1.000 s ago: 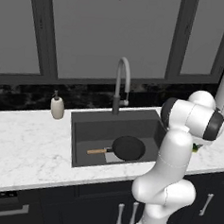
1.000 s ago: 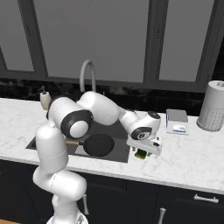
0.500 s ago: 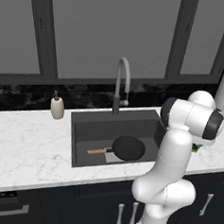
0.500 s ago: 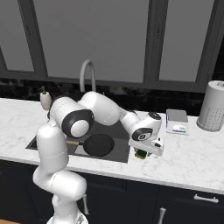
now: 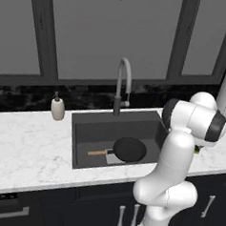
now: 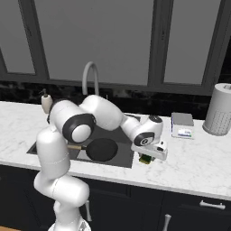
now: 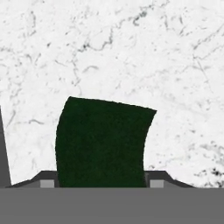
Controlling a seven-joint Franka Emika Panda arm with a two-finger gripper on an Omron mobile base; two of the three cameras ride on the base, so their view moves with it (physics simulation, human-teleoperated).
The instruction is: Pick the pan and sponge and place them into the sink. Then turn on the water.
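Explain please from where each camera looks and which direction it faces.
Left base view: behind the arm, on its left, facing the sink and pan; the arm rises at lower right.
Right base view: behind, on its right; the arm crosses to the gripper.
Hand view: looking down on the sponge between the fingertips.
Both base views share sink, pan, faucet.

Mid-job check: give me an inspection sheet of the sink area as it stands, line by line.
Surface: white marble counter around the sink.
Job's things: pan lies in the sink, handle pointing left; sponge on the counter right of the sink, green side up; faucet shows no stream.
Clutter: soap dispenser, blue-and-white box, grey canister.
Grippers: gripper is low over the sponge, jaws on either side of it; contact cannot be told.
Cables: nothing seen.
Surroundings: dark cabinets below, dark-framed window panels behind.
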